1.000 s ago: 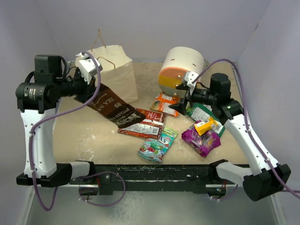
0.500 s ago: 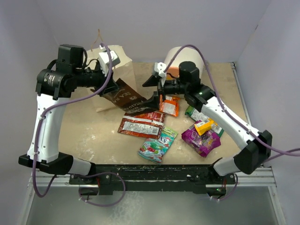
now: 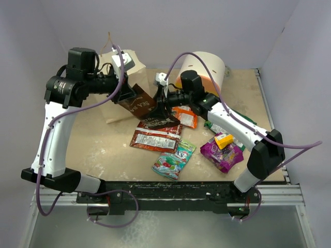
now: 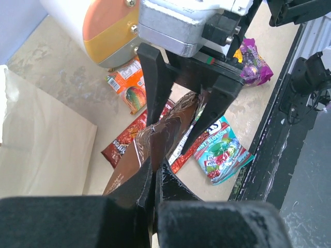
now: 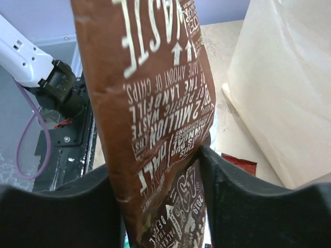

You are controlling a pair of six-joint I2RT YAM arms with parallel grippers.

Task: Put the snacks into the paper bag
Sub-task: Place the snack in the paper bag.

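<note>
My left gripper [image 3: 133, 94] is shut on the top end of the brown chip bag [image 3: 147, 109], which hangs tilted in front of the cream paper bag [image 3: 111, 111]. My right gripper [image 3: 161, 110] is closing its fingers around the chip bag's lower end [image 5: 150, 77]. In the left wrist view the left gripper [image 4: 154, 170] pinches the chip bag [image 4: 165, 137], with the paper bag [image 4: 41, 139] to the left. On the table lie the red-white packet [image 3: 155, 138], teal candy [image 3: 173, 159], orange packet [image 3: 185, 114], green-white packet [image 3: 220, 126], yellow-orange box [image 3: 225, 139] and purple packet [image 3: 221, 154].
The round white-orange drawer unit [image 3: 207, 66] stands at the back, right of the paper bag and just behind my right arm. The table's black front rail [image 3: 170, 188] runs below the packets. The paper bag's side wall [image 5: 289, 88] is close on the right in the right wrist view.
My left arm moved the chip bag right, toward the paper bag. My right arm swung left from the green-white packet to the chip bag's lower end and narrowed its jaws around it.
</note>
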